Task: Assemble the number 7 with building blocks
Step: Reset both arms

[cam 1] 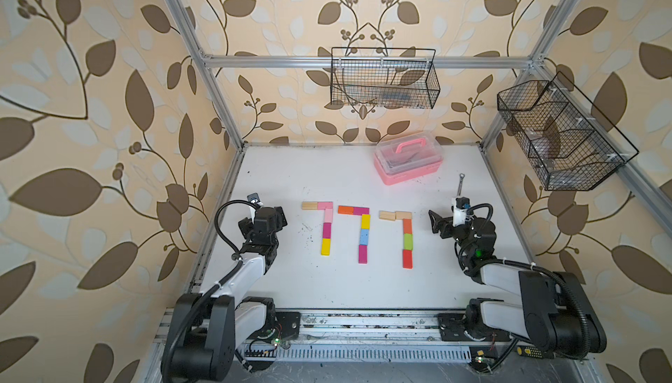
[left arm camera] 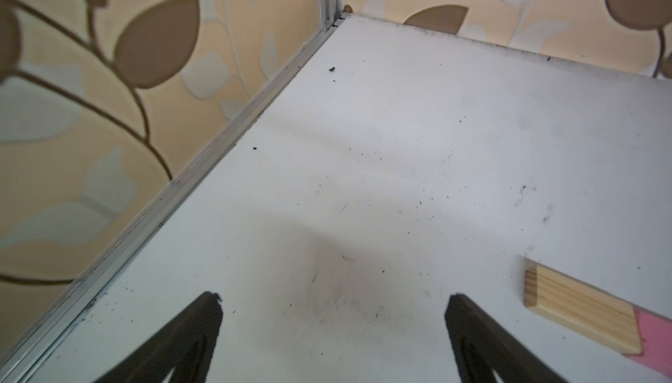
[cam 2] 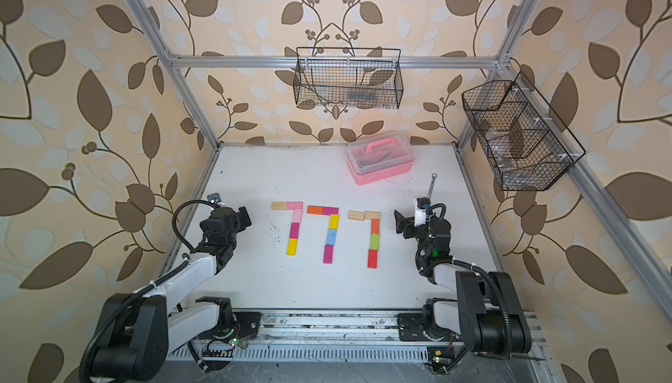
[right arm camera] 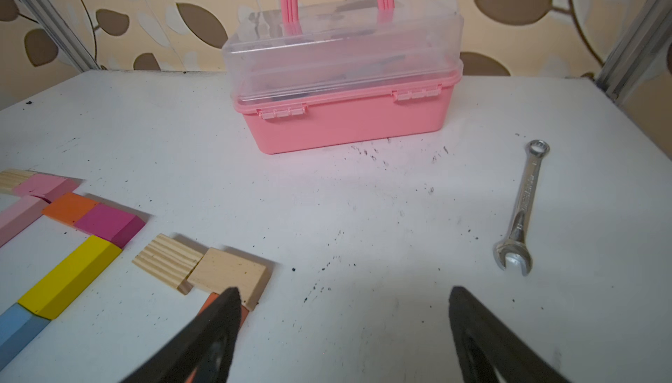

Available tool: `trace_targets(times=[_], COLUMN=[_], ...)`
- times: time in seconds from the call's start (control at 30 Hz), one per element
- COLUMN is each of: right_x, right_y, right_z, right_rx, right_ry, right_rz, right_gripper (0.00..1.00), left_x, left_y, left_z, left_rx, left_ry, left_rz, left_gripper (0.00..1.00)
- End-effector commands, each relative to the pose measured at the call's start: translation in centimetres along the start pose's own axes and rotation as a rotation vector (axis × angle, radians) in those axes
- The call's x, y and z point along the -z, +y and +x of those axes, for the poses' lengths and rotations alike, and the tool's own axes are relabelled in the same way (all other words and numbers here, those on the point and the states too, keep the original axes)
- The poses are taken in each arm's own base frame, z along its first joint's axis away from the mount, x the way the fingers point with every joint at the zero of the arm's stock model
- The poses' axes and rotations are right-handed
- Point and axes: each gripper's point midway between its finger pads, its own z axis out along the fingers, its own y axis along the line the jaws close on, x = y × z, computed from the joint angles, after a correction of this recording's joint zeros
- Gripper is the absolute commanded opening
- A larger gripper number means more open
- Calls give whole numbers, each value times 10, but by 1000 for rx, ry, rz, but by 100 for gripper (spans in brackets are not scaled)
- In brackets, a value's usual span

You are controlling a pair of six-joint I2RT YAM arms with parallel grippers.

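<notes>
Left gripper and right gripper both stand wide, holding nothing, flanking three finished block 7s on the table.

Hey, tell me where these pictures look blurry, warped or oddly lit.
In both top views, the frame posts splay outward, lens stretch; left wrist view, the wallpaper is soft; right wrist view, the right gripper looks blurred, the box sharp.

Three block 7s in a row on white table: left 7 wood/pink/magenta/yellow, middle 7 orange/magenta/yellow/blue, right 7 wood/orange/green/red. Left gripper and right gripper flank the row, touching none. Pink box behind, wrench beside it.
</notes>
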Motion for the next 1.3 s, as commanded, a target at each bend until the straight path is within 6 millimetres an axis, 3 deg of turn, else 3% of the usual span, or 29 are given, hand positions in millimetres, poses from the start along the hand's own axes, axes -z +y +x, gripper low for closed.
trace_targets(times=[0.0, 0.07, 0.2, 0.3, 0.43, 1.27], right_x=[7, 6, 1, -7, -10, -9], right_y=[0, -1, -8, -13, -27, -33], right_z=[-18, -15, -15, -15, -14, -15], right_rx=[84, 85, 65, 47, 7, 1], right_ry=[-131, -108, -93, -60, -42, -43], right_rz=[38, 48, 77, 87, 164, 215], right_gripper=[90, 90, 91, 92, 100, 100], left_x=[-14, -20, -29, -30, -46, -44], left_y=[-21, -31, -49, -56, -33, -32], left_z=[-30, -29, -3, -2, -5, -5], left_rx=[-31, -17, -71, -96, -20, -15], left_ry=[-138, -128, -121, -105, -56, -60], left_rz=[76, 114, 217, 251, 109, 117], left_gripper=[99, 99, 99, 99, 99, 99])
